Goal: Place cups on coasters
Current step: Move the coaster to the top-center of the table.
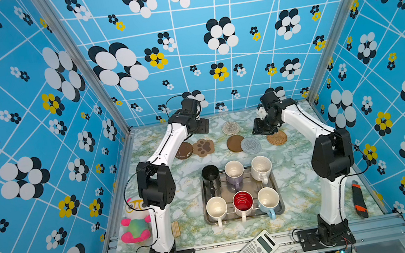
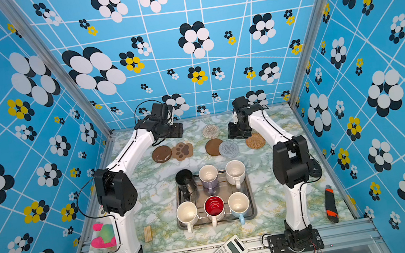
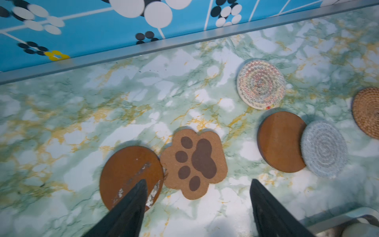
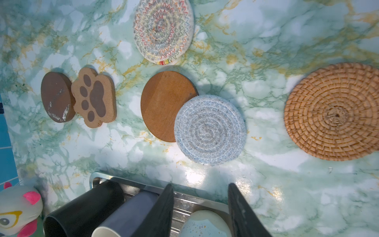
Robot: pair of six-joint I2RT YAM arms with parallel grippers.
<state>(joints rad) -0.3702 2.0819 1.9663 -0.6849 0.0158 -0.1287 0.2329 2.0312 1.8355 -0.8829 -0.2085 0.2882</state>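
Observation:
Six cups stand on a metal tray [image 1: 224, 188]: black [image 1: 210, 175], lavender [image 1: 234, 172], speckled cream [image 1: 261, 168], white [image 1: 216, 208], red-inside [image 1: 243, 201], light blue [image 1: 268, 199]. Behind them lie the bare coasters: a brown disc [image 1: 184, 150], a paw print [image 1: 203, 147], a cream crocheted round [image 1: 230, 127], a second brown disc [image 1: 234, 143] partly under a grey-blue round [image 1: 250, 145], and a rattan round [image 1: 277, 137]. My left gripper [image 3: 198, 181] hangs open and empty above the first disc and the paw print. My right gripper [image 4: 200, 184] is open and empty over the tray's far edge.
A plush toy [image 1: 135, 224] and a small wooden block [image 1: 175, 229] lie at the front left. A utility knife [image 1: 359, 199] lies at the front right. A calculator [image 1: 256, 252] rests on the front rail. Patterned walls close in the back and both sides.

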